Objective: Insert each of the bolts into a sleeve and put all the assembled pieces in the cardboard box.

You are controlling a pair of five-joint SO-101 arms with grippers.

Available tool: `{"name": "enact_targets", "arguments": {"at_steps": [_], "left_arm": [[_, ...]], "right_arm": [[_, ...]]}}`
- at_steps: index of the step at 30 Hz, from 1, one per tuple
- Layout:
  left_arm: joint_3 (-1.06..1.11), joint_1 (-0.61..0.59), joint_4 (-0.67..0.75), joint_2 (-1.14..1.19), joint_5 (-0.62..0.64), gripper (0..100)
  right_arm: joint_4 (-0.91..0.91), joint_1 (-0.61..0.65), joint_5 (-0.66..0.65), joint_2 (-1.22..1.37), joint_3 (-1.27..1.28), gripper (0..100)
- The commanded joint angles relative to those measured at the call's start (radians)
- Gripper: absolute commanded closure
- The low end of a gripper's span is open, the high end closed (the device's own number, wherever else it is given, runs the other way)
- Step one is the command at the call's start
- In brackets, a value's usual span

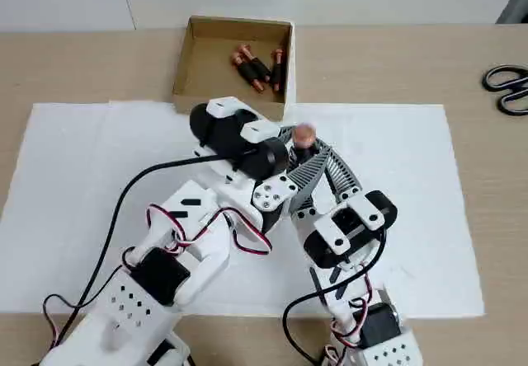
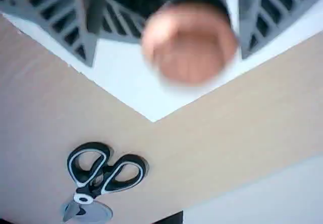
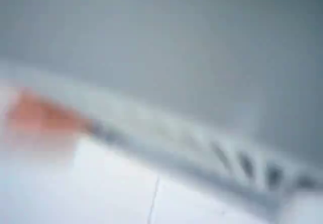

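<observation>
Right gripper (image 1: 304,153): ribbed fingers (image 1: 330,172) converge to a point on a black sleeve (image 1: 306,157), closed on it. A copper bolt (image 1: 304,133) head stands just above that grip, its shank hidden inside the sleeve. Left gripper (image 2: 169,42) meets the same piece from the opposite side, with the bolt head right in front of it, but whether it clamps the piece cannot be told. Box (image 1: 191,69) lies just beyond both grippers, away from the arm bases, and holds several assembled pieces (image 1: 257,68) on the side nearer the right gripper. Scissors (image 1: 507,88) lie well off to the right gripper's outer side, on bare table past the paper (image 1: 82,185).
</observation>
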State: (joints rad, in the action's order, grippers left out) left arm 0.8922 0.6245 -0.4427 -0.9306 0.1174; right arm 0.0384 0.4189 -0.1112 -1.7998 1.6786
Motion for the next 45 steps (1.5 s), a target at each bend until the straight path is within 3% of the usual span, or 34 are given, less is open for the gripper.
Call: {"name": "enact_targets", "arguments": {"at_steps": [1, 8, 13, 19, 22, 25, 32, 39, 45], "left_arm": [[-0.016, -0.002, -0.014, 0.006, -0.006, 82], [-0.082, -0.005, 0.006, -0.002, -0.008, 82], [-0.216, -0.069, 0.031, -0.002, -0.008, 82], [-0.317, -0.077, 0.026, -0.012, -0.008, 82], [-0.328, -0.078, 0.026, -0.086, -0.008, 88], [-0.257, -0.1, 0.026, -0.195, -0.031, 99], [0.091, -0.284, 0.031, -0.425, -0.104, 99], [0.394, -0.473, 0.124, -0.603, -0.106, 99], [0.547, -0.638, 0.167, -0.746, -0.106, 99]], "right_arm": [[-0.021, -0.002, -0.005, -0.013, 0.005, 99.4], [-0.021, -0.002, -0.005, -0.013, 0.005, 99.4], [-0.013, -0.002, -0.005, -0.013, 0.005, 99.4], [0.107, -0.001, -0.005, -0.013, 0.005, 99.4], [0.182, -0.005, -0.005, -0.013, 0.0, 99.4], [0.286, -0.027, -0.005, -0.013, -0.031, 99.5], [0.509, -0.05, -0.005, -0.012, -0.146, 99.5], [0.513, -0.14, -0.124, 0.105, -0.342, 99.5], [0.441, -0.157, -0.081, 0.358, -0.516, 99.5]]}}
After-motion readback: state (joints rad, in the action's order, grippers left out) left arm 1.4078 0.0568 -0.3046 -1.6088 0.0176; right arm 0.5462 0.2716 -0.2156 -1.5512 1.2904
